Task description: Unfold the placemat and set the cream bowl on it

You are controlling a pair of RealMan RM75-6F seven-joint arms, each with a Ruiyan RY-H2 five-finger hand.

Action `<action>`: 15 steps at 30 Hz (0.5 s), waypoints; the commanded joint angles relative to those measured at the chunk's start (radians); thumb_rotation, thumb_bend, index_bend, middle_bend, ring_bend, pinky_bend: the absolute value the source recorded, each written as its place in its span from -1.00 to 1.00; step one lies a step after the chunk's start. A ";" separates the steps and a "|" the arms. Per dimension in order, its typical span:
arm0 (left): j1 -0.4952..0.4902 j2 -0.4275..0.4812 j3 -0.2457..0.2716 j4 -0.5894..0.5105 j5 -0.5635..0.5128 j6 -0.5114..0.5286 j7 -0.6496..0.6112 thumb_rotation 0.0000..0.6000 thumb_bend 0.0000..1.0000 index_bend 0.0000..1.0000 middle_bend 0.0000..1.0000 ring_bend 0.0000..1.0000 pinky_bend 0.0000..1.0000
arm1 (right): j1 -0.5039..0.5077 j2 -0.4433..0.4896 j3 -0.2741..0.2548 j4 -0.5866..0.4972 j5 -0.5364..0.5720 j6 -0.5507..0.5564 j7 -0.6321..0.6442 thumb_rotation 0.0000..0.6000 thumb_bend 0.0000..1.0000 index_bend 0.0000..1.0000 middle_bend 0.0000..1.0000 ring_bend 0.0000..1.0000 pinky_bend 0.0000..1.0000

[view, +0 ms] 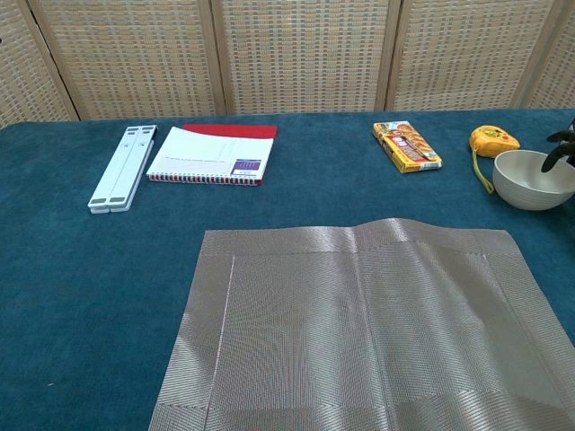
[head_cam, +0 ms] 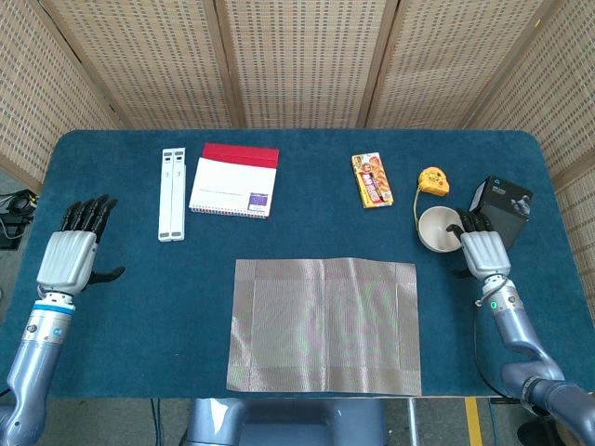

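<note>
One finger of my right hand reaches over the right rim of the cream bowl, its tip dipping just inside it; I cannot tell whether the hand has closed on the rim or only hovers at it. In the chest view only dark fingertips show at the bowl's right edge.

The bowl sits on the blue table, not on the placemat; it lies just beyond the mat's far right corner, apart from it. The mat itself lies spread flat and square in front of me, with a slight ridge along its far edge, so I judge the unfolding done. What is left is to take hold of the bowl, lift it, and set it on the mat.

My left hand rests well to the left of the mat, fingers apart and holding nothing.

Beyond the mat, from left to right, lie a white folded stand, a red-and-white notebook, a snack packet and a yellow tape measure; a black box stands just right of the bowl.
</note>
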 commanded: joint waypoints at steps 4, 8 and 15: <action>0.003 0.001 -0.008 0.003 -0.003 -0.017 -0.011 1.00 -1.00 -1.00 -1.00 -1.00 -1.00 | 0.041 -0.085 -0.010 0.120 -0.016 -0.017 0.044 1.00 -0.51 -0.28 -1.00 -1.00 -1.00; 0.006 0.002 -0.014 0.007 -0.002 -0.021 -0.018 1.00 -1.00 -1.00 -1.00 -1.00 -1.00 | 0.055 -0.142 -0.008 0.210 -0.034 0.020 0.083 1.00 0.02 0.06 -1.00 -1.00 -1.00; 0.008 0.004 -0.023 0.012 -0.007 -0.037 -0.027 1.00 -1.00 -1.00 -1.00 -1.00 -1.00 | 0.066 -0.171 -0.033 0.287 -0.088 0.078 0.159 1.00 0.17 0.33 -1.00 -1.00 -1.00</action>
